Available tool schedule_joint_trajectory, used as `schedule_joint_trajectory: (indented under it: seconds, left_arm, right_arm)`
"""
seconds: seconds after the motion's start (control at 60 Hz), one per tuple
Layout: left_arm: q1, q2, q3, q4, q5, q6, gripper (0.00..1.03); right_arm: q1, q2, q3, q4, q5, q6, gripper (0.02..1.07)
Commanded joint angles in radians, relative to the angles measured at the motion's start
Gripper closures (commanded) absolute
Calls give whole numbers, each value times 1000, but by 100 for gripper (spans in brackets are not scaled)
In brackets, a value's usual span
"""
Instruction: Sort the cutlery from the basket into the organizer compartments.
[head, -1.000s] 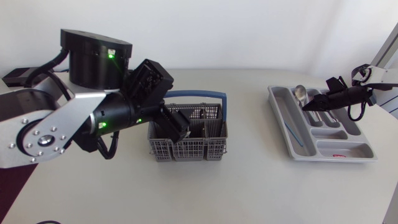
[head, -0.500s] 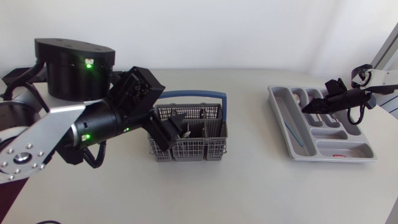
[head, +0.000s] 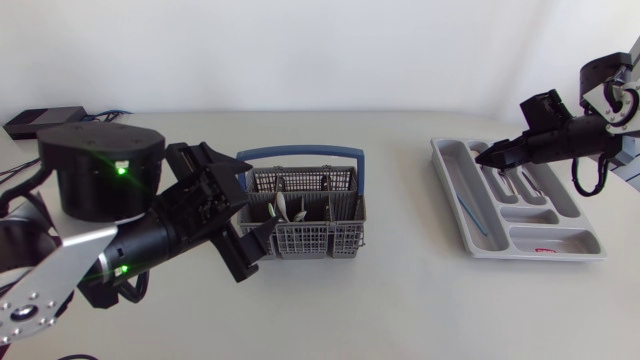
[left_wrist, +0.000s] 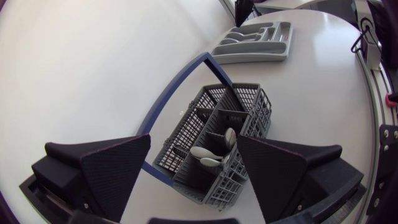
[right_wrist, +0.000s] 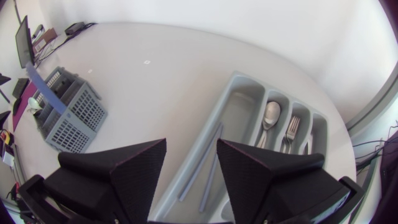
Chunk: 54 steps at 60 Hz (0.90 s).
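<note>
The grey wire basket (head: 300, 218) with a blue handle stands mid-table, spoons (left_wrist: 208, 155) upright in it. My left gripper (head: 252, 205) hovers open at the basket's left side; in its wrist view the basket (left_wrist: 217, 137) lies just ahead of the wide-apart fingers (left_wrist: 106, 168). The grey organizer (head: 515, 232) sits at the right. My right gripper (head: 487, 155) hangs open above its far left end, with nothing between its fingers. A spoon (right_wrist: 270, 115) and a fork (right_wrist: 291, 129) lie in neighbouring compartments ahead of my right gripper (right_wrist: 191, 171).
Thin blue sticks (right_wrist: 202, 165) lie in the organizer's long compartment (head: 470, 215). Bare tabletop stretches between basket and organizer. The basket (right_wrist: 68, 115) shows far off in the right wrist view, the organizer (left_wrist: 252, 43) far off in the left wrist view.
My right gripper has opened, let the spoon go into the organizer and lifted away. My left arm has drawn back from over the basket toward the left front.
</note>
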<state>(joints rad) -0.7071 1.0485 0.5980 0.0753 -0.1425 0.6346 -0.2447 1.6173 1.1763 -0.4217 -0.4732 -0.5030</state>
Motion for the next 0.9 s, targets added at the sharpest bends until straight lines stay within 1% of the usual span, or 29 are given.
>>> schedule_joint_trajectory:
  seconds: [0.0,0.1,0.217,0.233,0.283,0.367,0.467,0.683,0.733,0.783,0.883]
  left_arm:
    - [9,-28,-64,23,-14,94,7]
    - [3,-56,-104,37,-14,171,8]
    - [-6,-67,-110,21,-11,240,13]
    - [-6,-67,-109,15,-9,252,17]
    - [-8,-67,-101,7,-2,277,23]
    - [-8,-67,-84,-12,23,303,32]
    - [-20,-58,-63,-31,32,335,42]
    - [-31,-19,14,-146,98,355,57]
    - [-31,-2,29,-164,113,355,57]
    - [-29,11,39,-172,124,353,61]
    - [-22,50,49,-175,126,356,61]
  right_arm:
    - [55,-88,-75,0,21,-26,46]
    - [128,-169,-132,-3,48,-26,46]
    - [211,-237,-182,-6,91,-23,46]
    - [223,-247,-190,-6,97,-23,46]
    - [259,-275,-210,-8,116,-17,46]
    - [308,-309,-236,-14,137,-9,46]
    - [357,-341,-260,-19,160,3,46]
    - [395,-369,-280,-22,168,23,46]
    - [398,-372,-287,-22,168,24,46]
    - [400,-376,-293,-20,168,24,46]
    - [400,-385,-302,-20,168,24,46]
